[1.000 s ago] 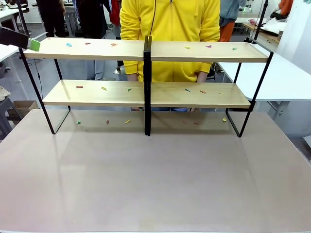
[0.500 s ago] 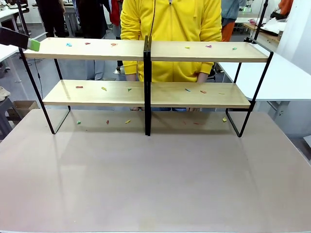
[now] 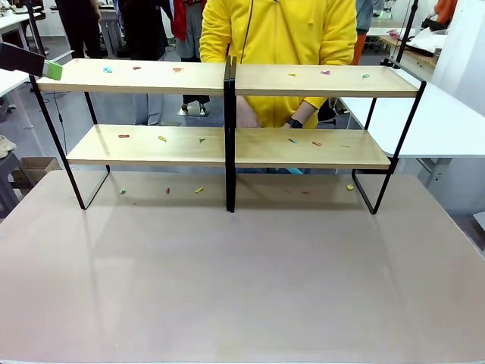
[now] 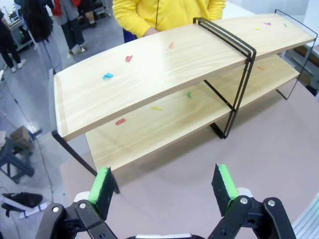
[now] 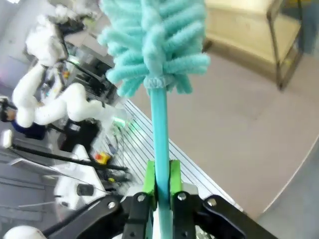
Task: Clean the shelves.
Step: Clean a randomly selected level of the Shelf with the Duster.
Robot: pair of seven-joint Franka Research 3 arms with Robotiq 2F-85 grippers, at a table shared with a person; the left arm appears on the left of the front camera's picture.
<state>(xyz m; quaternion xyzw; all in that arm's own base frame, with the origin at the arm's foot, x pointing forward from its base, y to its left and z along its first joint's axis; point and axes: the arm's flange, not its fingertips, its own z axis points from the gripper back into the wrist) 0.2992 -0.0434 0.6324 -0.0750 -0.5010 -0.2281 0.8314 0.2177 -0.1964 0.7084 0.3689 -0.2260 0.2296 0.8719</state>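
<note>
The shelves [image 3: 227, 80] stand across the far half of the beige table, two light-wood tiers on a black frame. Small coloured scraps [image 3: 161, 139] dot both boards and the tabletop below. My left gripper [image 3: 51, 70] hovers at the rack's upper left corner. In the left wrist view this gripper [image 4: 163, 189] is open above the shelves [image 4: 164, 64], nothing between its green pads [image 4: 102, 185]. My right gripper [image 5: 160, 181] is shut on the thin handle of a teal fluffy duster [image 5: 154, 40], whose head points toward a shelf corner [image 5: 244, 25].
A person in a yellow hoodie [image 3: 280, 38] stands behind the rack, with a hand [image 3: 246, 114] between the tiers near the centre post. A white table [image 3: 447, 121] lies to the right. The beige tabletop [image 3: 242, 280] stretches wide in front of the rack.
The person has shifted right and brought both hands in behind the gap between the tiers, near the centre post. My left gripper has stayed put.
</note>
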